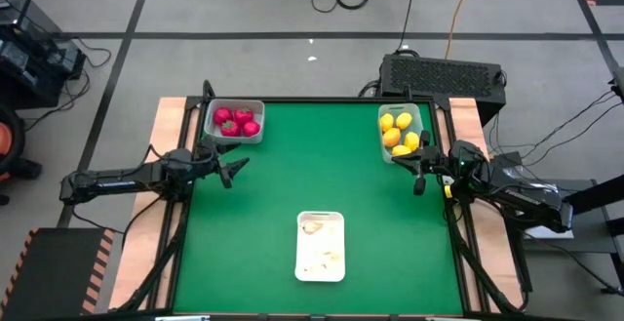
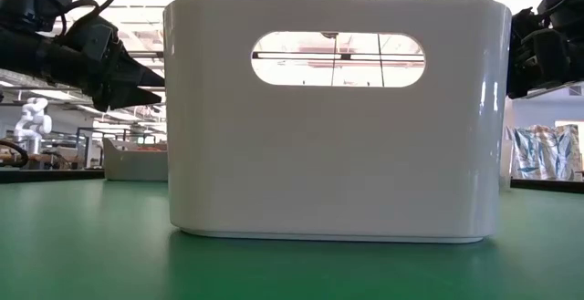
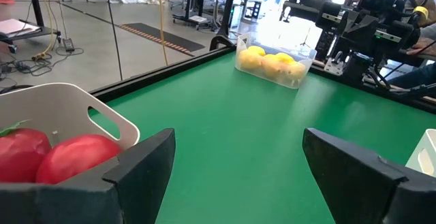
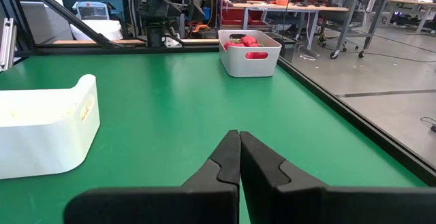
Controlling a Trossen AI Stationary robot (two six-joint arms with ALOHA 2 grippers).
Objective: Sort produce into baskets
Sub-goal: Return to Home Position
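— Where's the produce?
— Red pieces fill the grey basket at the table's far-left corner; lemons fill the clear basket far right; pale bits, perhaps garlic, lie in the white tub near the front.
— The grippers?
— Left gripper spread, beside the reds; right gripper pressed together, beside the lemons; the tub blocks the low view.

red pieces in grey tub | lemons in clear tub | garlic in white tub
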